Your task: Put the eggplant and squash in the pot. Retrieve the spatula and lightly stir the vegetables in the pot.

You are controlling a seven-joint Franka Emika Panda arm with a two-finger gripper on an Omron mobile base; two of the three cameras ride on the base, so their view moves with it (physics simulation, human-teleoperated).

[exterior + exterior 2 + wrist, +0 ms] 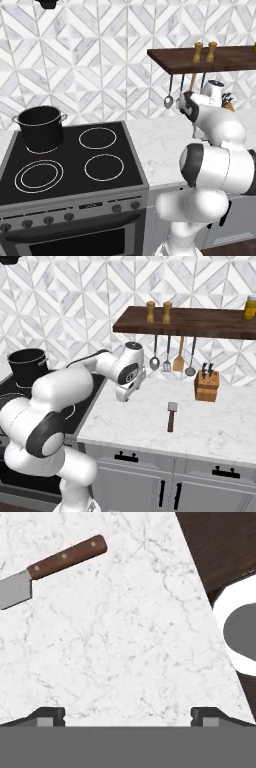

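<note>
- Gripper [128, 714] poised above the marble counter [220, 428], jaws spread wide and empty, apparently lining up for the spatula [171, 416].
- Spatula lying flat mid-counter, grey blade toward the far wall, brown handle toward the near edge, free for a pick.
- Pot [41, 128] standing on the stove's [70, 165] far-left burner, well apart; contents impossible to tell.
- Ladle [154, 361] and orange turner [179, 363] hanging under the shelf [200, 323].

1. No words, brand names or numbers can be read anywhere; the stove's front panel [75, 209] carries only a small dark display, too blurred to make out
2. The yellow jar [249, 307] on the shelf [200, 323] shows no legible label
</note>
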